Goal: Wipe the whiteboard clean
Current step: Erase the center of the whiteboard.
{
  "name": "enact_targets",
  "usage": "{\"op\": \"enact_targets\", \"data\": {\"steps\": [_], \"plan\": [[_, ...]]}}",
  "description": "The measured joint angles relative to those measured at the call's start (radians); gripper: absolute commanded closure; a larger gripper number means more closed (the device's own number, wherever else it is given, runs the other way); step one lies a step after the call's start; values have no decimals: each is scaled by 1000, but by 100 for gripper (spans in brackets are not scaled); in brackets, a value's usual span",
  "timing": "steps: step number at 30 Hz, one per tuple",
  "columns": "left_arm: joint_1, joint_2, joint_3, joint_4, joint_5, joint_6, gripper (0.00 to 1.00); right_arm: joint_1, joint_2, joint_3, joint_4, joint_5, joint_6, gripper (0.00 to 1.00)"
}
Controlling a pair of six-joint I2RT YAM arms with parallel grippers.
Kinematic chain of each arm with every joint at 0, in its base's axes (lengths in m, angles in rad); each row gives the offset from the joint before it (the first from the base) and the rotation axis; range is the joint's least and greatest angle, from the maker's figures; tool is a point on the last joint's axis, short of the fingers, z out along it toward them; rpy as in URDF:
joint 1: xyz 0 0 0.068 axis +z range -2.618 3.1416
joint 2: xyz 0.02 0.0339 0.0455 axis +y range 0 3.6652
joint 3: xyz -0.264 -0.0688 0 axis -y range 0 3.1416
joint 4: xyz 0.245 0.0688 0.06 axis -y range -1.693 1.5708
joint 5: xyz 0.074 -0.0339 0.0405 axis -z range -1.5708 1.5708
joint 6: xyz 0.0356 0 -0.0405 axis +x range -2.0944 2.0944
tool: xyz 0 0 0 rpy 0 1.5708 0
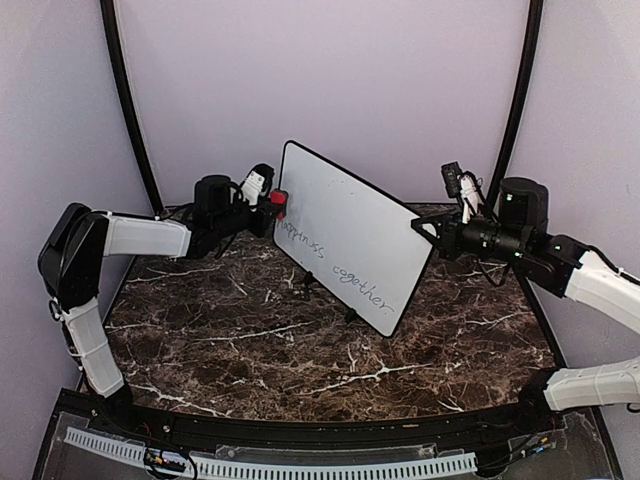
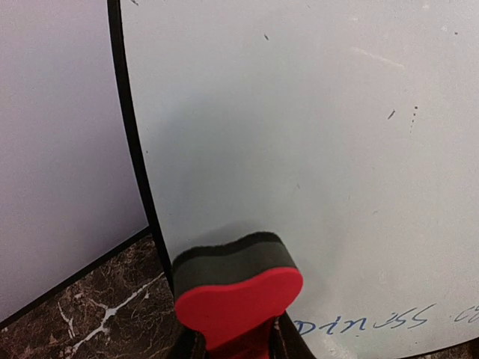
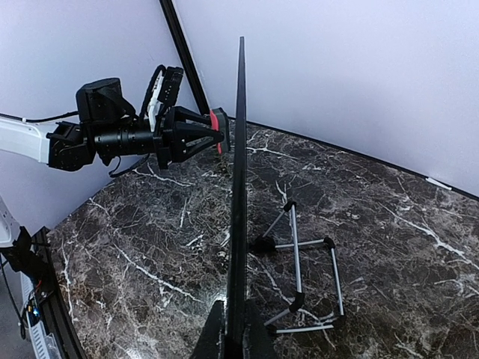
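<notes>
Jaws grip eraser (image 2: 239, 295); left gripper (image 1: 274, 206) outstretched, apparently touching whiteboard (image 1: 345, 225); right gripper (image 1: 424, 228) pinches edge.

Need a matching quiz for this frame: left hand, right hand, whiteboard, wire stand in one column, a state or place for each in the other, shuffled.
Things:
1. left hand
2. right hand
3. whiteboard
4. wire stand

States and places:
a. clamped on the whiteboard's edge
b. on the marble table, on the board's side away from the eraser
c. shut on the red eraser
d. bears handwriting near its lower edge

Pairs: 1-c, 2-a, 3-d, 4-b
</notes>
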Motion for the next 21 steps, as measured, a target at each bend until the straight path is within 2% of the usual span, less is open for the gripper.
{"op": "enact_targets", "data": {"steps": [21], "plan": [[54,53,-53,72,68,34,88,0,99,199,-228,18,33,100]]}}
